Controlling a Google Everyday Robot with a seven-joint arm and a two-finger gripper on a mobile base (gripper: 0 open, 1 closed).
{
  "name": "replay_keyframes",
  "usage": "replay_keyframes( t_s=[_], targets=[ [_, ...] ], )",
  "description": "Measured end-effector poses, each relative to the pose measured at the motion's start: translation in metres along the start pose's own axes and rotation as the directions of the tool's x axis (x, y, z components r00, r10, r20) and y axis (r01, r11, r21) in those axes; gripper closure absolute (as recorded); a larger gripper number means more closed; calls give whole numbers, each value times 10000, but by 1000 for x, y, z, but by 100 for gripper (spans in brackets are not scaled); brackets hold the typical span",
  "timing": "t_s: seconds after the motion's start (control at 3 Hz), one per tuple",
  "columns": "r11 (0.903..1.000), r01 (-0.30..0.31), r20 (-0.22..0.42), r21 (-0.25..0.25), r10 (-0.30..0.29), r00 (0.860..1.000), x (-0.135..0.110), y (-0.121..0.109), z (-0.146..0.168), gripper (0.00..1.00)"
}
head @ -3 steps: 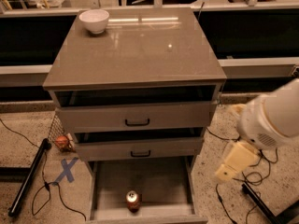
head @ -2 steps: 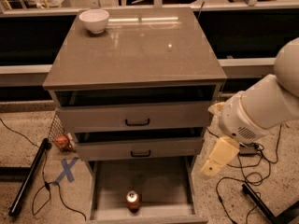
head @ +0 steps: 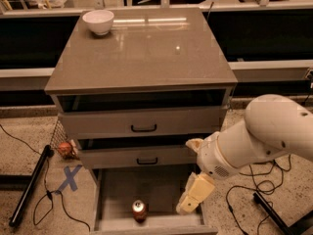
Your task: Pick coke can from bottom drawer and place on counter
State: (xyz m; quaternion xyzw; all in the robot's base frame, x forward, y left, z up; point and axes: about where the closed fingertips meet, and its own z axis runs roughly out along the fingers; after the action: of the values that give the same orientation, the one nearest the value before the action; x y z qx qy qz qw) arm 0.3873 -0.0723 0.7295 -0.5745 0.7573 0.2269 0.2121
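The coke can (head: 139,210), red with a silver top, stands upright near the front of the open bottom drawer (head: 115,192), a shallow grey tray pulled out at the foot of the cabinet. The counter (head: 142,48) is the glossy grey-brown top of the cabinet. My gripper (head: 191,198), cream-coloured, hangs from the white arm (head: 254,141) over the drawer's right side, to the right of the can and apart from it.
A white bowl (head: 98,21) sits on the counter's back left corner. Two closed grey drawers with black handles (head: 144,128) are above the open one. A reddish ball in wire mesh (head: 65,149), a black bar (head: 29,185) and cables lie on the floor at the left.
My arm and gripper have moved left and down, from beside the cabinet's right side to over the right part of the open bottom drawer. The can has not moved.
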Motion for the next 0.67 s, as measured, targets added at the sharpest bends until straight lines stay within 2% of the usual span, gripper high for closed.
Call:
replay_keyframes(
  t_s=[0.33,0.67],
  targets=[
    [10000,2,-22,27,-2,10000,0,0,0,0],
    [9977,302,511,-610,-271,9983,-2,-10,34,0]
  ],
)
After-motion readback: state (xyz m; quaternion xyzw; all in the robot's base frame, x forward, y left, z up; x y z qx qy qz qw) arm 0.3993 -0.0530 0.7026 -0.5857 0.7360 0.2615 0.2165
